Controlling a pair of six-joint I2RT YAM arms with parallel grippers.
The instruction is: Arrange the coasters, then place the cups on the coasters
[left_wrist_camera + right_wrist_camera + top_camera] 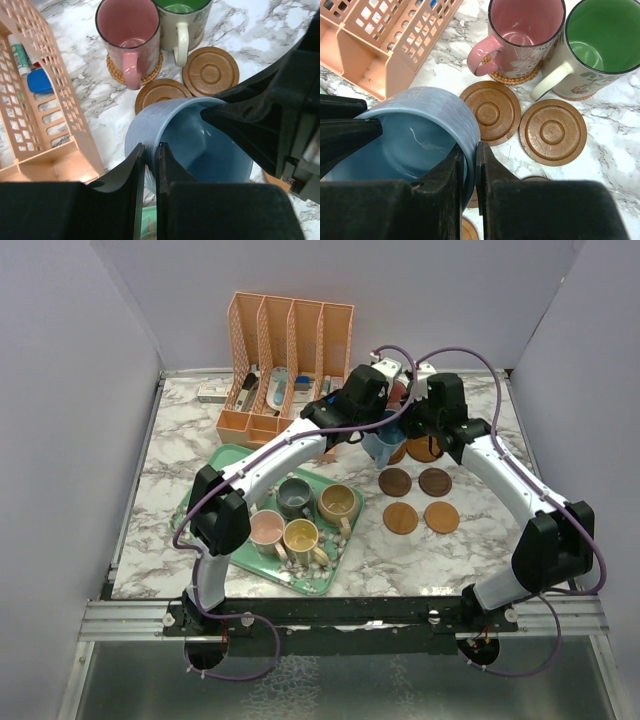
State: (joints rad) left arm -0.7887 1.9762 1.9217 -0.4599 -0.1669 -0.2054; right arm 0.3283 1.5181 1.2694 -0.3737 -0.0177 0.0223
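The blue cup (165,120) is held between both arms at the far middle of the bench (470,540). The left hand (151,150) is clamped on the cup's wall, one finger inside the rim and one outside. The right hand (470,152) is clamped on the opposite side of the wall in the same way. The cup's base rests on nothing. In the left wrist view the cup covers the near edge of one ringed coaster (160,92), and a second ringed coaster (210,74) lies just beside that one, uncovered.

Beyond these two, the pink cup (525,30) stands upright on a woven coaster (515,78). The green-lined cup (602,40) stands just beside it, its cream handle turned toward the ringed coasters.

Nearer the arm bases, four bare coasters (395,482) are laid in a square on the marble, close together.

On the left, the green tray (225,455) carries four upright cups: the grey cup (295,497), the tan cup (337,502), the pale pink cup (268,528) and the yellow cup (301,536). An orange lattice organiser (290,340) stands at the far left of the bench, behind the tray.
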